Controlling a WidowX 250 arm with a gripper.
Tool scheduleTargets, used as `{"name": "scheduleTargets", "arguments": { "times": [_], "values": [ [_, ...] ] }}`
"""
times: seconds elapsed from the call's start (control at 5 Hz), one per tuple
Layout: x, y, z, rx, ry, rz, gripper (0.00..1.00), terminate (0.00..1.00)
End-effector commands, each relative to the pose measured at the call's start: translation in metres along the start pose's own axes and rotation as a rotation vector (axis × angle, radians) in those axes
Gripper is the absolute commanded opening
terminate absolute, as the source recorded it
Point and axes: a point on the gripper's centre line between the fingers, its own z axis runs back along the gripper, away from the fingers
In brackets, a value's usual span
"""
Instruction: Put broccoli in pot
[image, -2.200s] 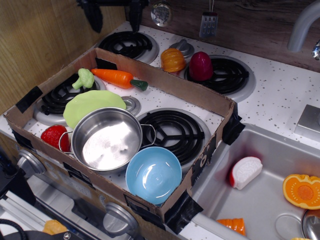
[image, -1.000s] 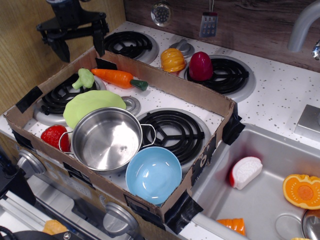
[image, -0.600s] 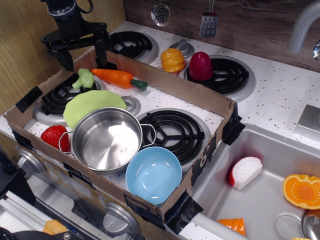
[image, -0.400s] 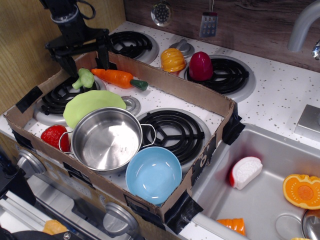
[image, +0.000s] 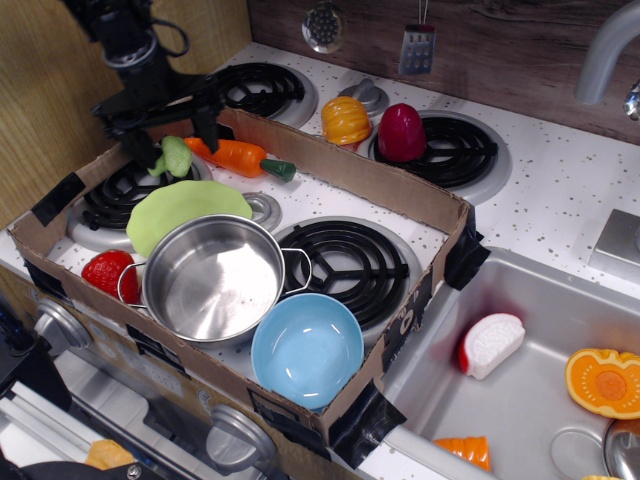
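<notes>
The small light-green broccoli (image: 176, 157) lies at the far left of the cardboard box (image: 340, 165), beside an orange carrot (image: 236, 154). My black gripper (image: 176, 128) is open, its two fingers straddling the broccoli: one finger (image: 140, 146) on its left, the other (image: 208, 118) behind the carrot's thick end. The jaws stand wide apart and hold nothing. The shiny steel pot (image: 213, 278) stands empty at the front of the box, well below and to the right of the gripper.
A flat light-green lettuce disc (image: 183, 210) lies between broccoli and pot. A red strawberry (image: 107, 272) sits left of the pot, a light-blue bowl (image: 306, 349) to its right. Orange and red toy vegetables (image: 346, 119) sit behind the box. The sink (image: 520, 400) holds more toys.
My gripper has come down from the upper left and lowered into the box, until its open fingers stand on either side of the broccoli. The broccoli and pot have not moved.
</notes>
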Motion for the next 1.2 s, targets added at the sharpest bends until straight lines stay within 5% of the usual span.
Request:
{"name": "scheduleTargets", "arguments": {
  "times": [0.0, 0.4, 0.6, 0.8, 1.0],
  "values": [
    [0.003, -0.001, 0.012, 0.012, -0.030, -0.071, 0.00, 0.00],
    [0.012, -0.010, 0.039, 0.090, -0.075, -0.096, 0.00, 0.00],
    [0.022, -0.018, 0.080, 0.155, -0.139, -0.115, 0.00, 0.00],
    [0.015, -0.024, 0.117, 0.215, -0.187, -0.099, 0.00, 0.00],
    [-0.009, -0.022, 0.133, 0.218, -0.170, -0.092, 0.00, 0.00]
  ]
}}
